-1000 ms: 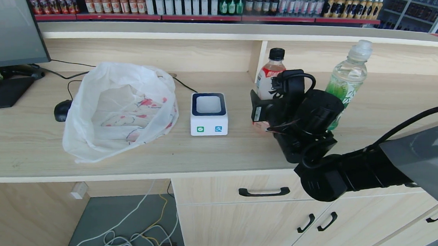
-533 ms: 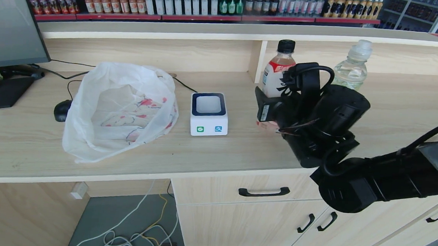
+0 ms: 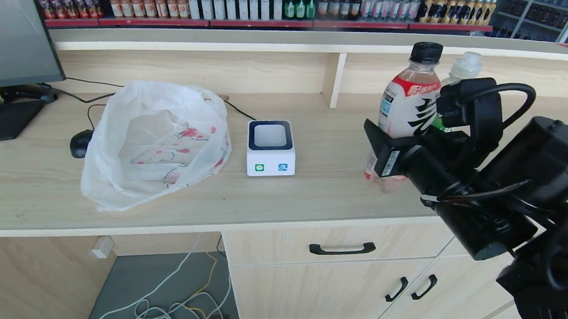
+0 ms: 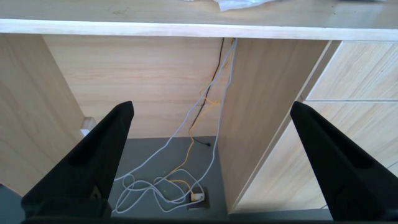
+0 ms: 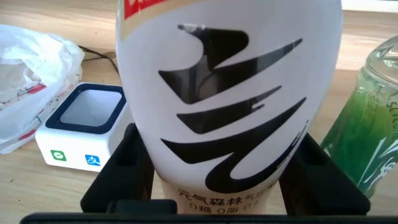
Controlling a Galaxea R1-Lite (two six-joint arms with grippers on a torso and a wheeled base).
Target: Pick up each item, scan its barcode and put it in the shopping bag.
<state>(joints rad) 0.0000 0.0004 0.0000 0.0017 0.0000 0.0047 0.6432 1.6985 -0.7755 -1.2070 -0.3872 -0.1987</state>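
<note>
Right tool (image 3: 408,147): clamping the pale drink bottle (image 3: 408,105) around its lower body, one finger pressing each side of the label, holding it upright.
Bottle: hanging to the right of the scanner (image 3: 271,148), near the front edge of the table (image 3: 311,195). Base seeming just clear of the surface. Sitting well apart from the bag (image 3: 157,142).
Left tool (image 4: 208,112): gaping wide, gripping nothing, hanging below the table edge and facing the cupboard side and loose cables.
Step, as judged: carrying the bottle away from the scanner, with scanning and bagging not yet done.
Risk, slipping: gripping a smooth, round, full-looking bottle low down, so tipping or sliding out under a quick swing.
Risk, neighbour: working just beside the green bottle (image 3: 462,67), so knocking it over on a wide turn.
Risk, scanning: barcode position not being tellable, so missing the read without turning the bottle.
Risk, bagging: bag mouth sagging, so catching the rim and dragging it.
</note>
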